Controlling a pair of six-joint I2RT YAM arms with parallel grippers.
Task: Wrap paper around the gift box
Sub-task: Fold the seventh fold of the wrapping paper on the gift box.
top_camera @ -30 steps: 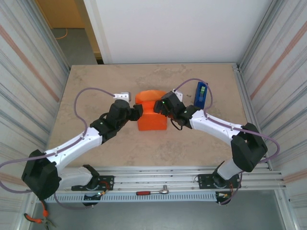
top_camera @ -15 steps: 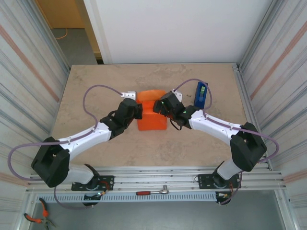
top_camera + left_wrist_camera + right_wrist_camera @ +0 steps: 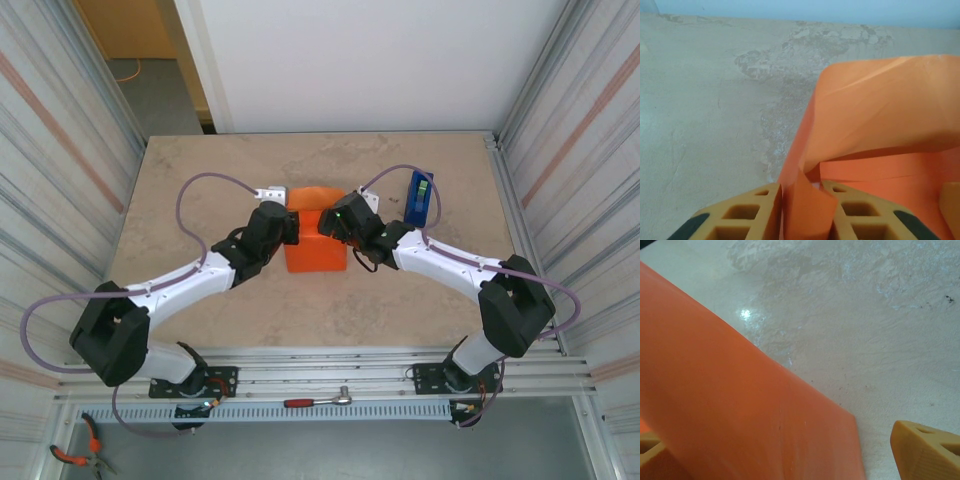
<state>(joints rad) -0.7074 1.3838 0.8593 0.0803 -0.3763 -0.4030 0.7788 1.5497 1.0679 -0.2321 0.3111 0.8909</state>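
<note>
step: mid-wrap by my read. paper (image 3: pixel 312 198) is being folded over box (image 3: pixel 318 258); no tape on it that I can see
box: centre of top view, on desk (image 3: pixel 200 180), under the paper. Both are orange, so I can't separate box face from sheet
paper: draped over the box, one flap standing up along the box's upper edge in top view. In left wrist view it arches across the right half of frame
left end effector (image 3: pixel 802 192): closing on a paper edge, with the fold between the fingers (image 3: pixel 767 200) at bottom centre of left wrist view. Sits at the box's left side in top view
right end effector (image 3: pixel 775 440): jaws wide apart, gripping nothing. One finger is lower left and the other lower right in right wrist view, with paper slanting across the left of frame. Lower-right finger is clear of the sheet; can't tell for the other
tape dispenser (image 3: pixel 420 197): blue, right of centre in top view, apart from the box
next (guess): left pinches the flap and pulls it taut over the box top while right comes in to pin the opposite side. Wants steady tension, since the sheet is thin
risk: box may slide on the slick desk if only one side pulls; flap may spring back if released before taping
</note>
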